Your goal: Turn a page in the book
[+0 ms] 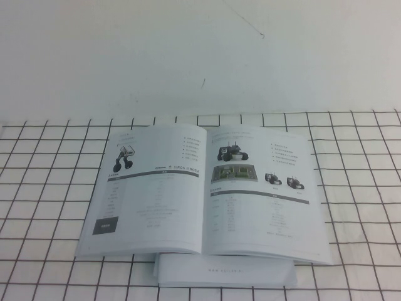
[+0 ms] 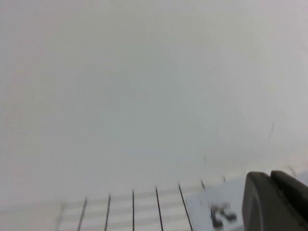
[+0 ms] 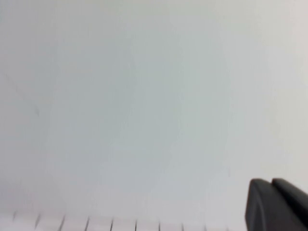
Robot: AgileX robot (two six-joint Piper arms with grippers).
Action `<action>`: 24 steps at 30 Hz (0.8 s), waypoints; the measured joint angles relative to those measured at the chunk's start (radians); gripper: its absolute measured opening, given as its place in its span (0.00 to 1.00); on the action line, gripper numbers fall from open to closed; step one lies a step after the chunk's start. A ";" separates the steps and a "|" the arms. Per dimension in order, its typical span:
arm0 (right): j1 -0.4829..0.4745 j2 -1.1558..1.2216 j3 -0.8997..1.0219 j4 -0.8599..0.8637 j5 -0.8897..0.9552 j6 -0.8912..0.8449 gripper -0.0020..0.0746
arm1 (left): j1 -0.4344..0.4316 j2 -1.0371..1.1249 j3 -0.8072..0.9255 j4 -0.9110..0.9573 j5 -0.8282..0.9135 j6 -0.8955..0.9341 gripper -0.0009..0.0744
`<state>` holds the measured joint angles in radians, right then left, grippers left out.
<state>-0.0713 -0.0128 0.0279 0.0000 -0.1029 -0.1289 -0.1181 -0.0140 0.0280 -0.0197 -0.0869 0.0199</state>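
table (image 1: 44,188): grid cloth | book (image 1: 156,207): open flat at centre | page (image 1: 266,200): right sheet, likely thin, slippery; lift at outer edge | left gripper (image 2: 276,202), right gripper (image 3: 279,204): raised off table, fingers shut

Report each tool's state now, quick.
Left tool: raised off the table, book's corner below it, nothing visibly held; shut.
Right tool: raised off the table, likewise shut.
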 joint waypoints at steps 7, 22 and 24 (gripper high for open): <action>0.000 0.000 0.000 0.000 -0.416 0.045 0.02 | 0.000 0.000 0.000 0.004 -0.256 0.002 0.01; 0.000 0.000 -0.048 -0.091 -0.588 0.075 0.02 | 0.000 0.000 -0.027 -0.025 -0.210 -0.115 0.01; 0.000 0.000 -0.102 -0.124 -0.450 0.087 0.02 | 0.000 0.000 -0.074 -0.025 -0.127 -0.128 0.01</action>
<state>-0.0713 -0.0128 -0.0739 -0.1237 -0.5531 -0.0420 -0.1181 -0.0140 -0.0459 -0.0449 -0.2143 -0.1084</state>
